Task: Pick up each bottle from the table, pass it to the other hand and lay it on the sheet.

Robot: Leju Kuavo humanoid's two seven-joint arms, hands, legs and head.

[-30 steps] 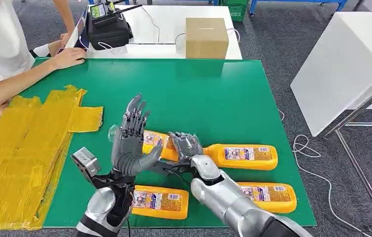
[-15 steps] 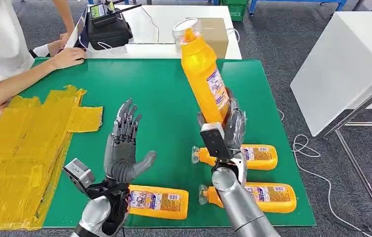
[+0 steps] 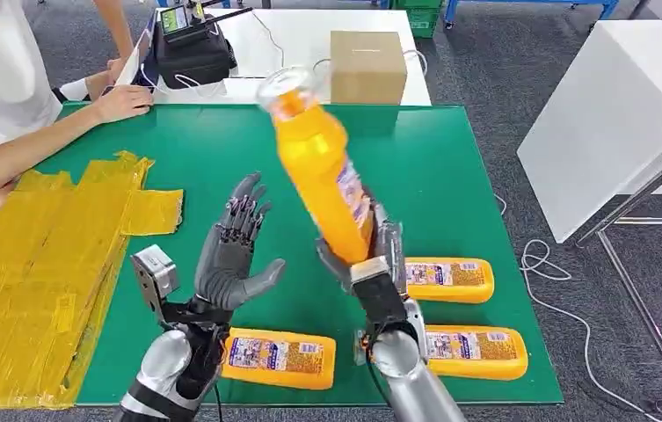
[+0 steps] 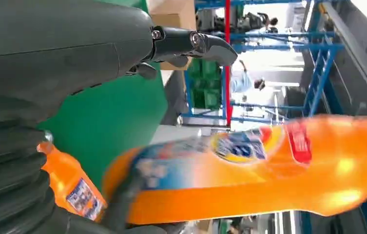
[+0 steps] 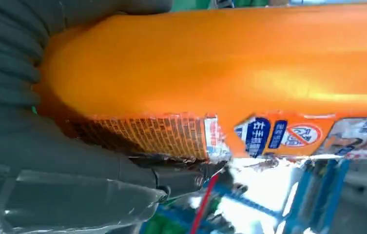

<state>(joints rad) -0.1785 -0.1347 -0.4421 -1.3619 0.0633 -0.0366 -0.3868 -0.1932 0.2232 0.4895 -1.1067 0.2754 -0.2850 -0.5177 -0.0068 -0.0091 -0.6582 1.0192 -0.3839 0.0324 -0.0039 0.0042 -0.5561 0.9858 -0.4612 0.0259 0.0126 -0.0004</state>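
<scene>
- Right now the right hand (image 3: 371,255) grips an orange bottle (image 3: 320,171) by its base, holding it raised above the green table (image 3: 450,167), cap end up and tilted over toward the robot's left.
- From the right wrist camera, that hand's grey thumb and palm wrap the bottle's lower end, against the printed label (image 5: 269,134).
- Meanwhile the left hand (image 3: 230,259) is empty, palm turned toward the bottle, fingers (image 3: 243,211) spread and pointing up, thumb out to the side; it stands near the bottle but apart from it.
- From the left wrist camera, the bottle crosses in front of the open left hand, blurred, with no finger on it.
- Judging by this, the step in hand is the pass from right hand to left: the pick-up is done, the transfer is not yet made.
- Next, I judge, the bottle's middle must come into the left palm, and the left fingers must close round it before the right hand lets go.
- One risk: the bottle leans and is held low down, so a loose left grip could let it tip or slide.
- Three more bottles (image 3: 279,359) lie on their sides at the table's near edge.
- Off to the robot's left lies the yellow sheet (image 3: 37,264), where the bottle should end up; I see no bottle on it.
</scene>
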